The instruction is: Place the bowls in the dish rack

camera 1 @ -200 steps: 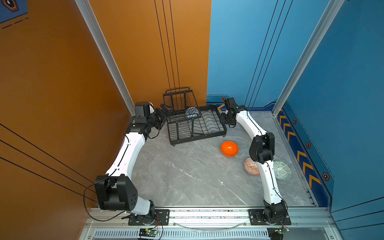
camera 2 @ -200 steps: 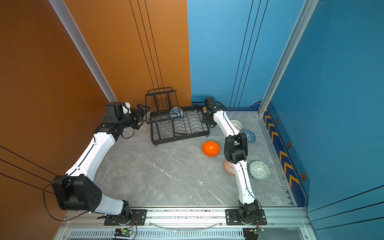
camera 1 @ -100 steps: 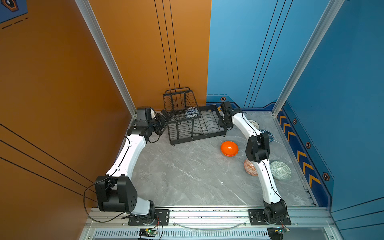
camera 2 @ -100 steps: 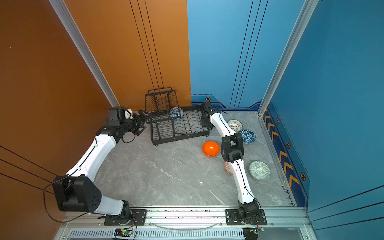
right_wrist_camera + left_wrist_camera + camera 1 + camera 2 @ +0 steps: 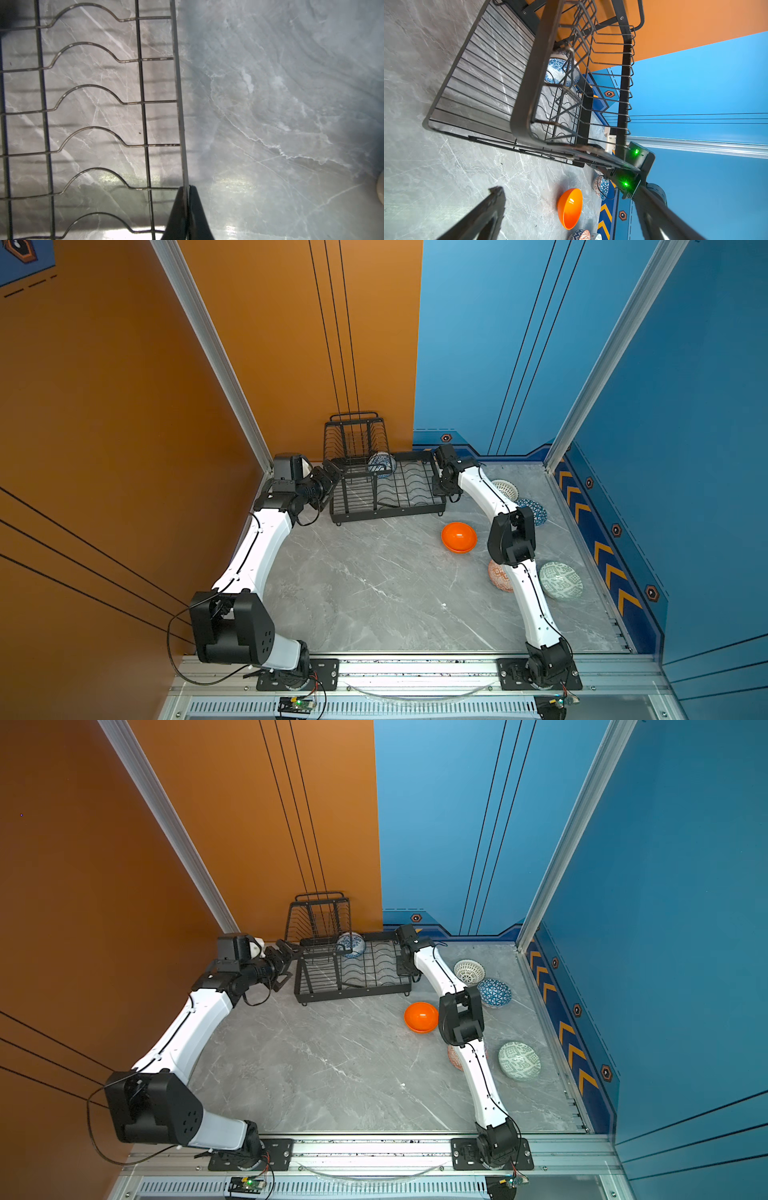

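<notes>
Evidently you are straightening the dish rack (image 5: pixel 386 511), loose bowls (image 5: pixel 560 580) lying right of it: your right gripper (image 5: pixel 186 188) is pinching its right rim, your left gripper (image 5: pixel 330 485) gaping empty at its left end. A floral bowl (image 5: pixel 381 464) is sitting inside; next, probably, you are releasing to fetch another.

Your left arm stretches forward with the left gripper (image 5: pixel 329 485) spread wide, while your right arm arcs forward, wrist bent down, the right gripper (image 5: pixel 187 192) pinched tight on the dish rack (image 5: pixel 180 116) rim.
</notes>
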`<state>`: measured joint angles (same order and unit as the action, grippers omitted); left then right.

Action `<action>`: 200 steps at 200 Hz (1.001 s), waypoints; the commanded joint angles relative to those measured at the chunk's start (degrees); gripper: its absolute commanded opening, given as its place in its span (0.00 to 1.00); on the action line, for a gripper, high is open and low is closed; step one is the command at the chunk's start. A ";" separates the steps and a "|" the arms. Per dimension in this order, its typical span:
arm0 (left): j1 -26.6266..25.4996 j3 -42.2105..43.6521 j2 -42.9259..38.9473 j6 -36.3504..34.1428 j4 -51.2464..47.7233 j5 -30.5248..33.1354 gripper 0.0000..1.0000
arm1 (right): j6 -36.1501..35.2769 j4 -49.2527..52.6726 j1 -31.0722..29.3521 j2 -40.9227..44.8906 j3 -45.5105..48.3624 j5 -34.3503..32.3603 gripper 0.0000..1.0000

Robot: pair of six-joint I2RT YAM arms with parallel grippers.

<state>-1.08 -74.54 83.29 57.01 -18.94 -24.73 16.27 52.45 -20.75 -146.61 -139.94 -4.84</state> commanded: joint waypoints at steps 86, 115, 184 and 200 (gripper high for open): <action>1.37 5.25 -6.94 -1.30 -3.55 -0.40 0.98 | -1.37 -6.50 -3.24 11.98 11.62 -0.78 0.00; 2.35 7.36 -8.49 -0.59 -3.56 -0.45 0.98 | -2.10 -6.48 -3.89 13.56 12.61 -0.77 0.00; 2.92 9.07 -11.85 -0.59 -4.09 1.84 0.98 | -2.06 -10.30 -5.52 20.46 25.67 -0.60 0.00; 3.10 9.49 -12.76 -0.76 -4.72 2.13 0.98 | -1.17 -10.61 -5.52 21.65 28.48 -0.39 0.00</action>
<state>1.43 -65.89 72.82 56.84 -22.11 -24.03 18.33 42.94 -24.75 -131.66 -114.13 -6.61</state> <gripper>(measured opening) 0.980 0.047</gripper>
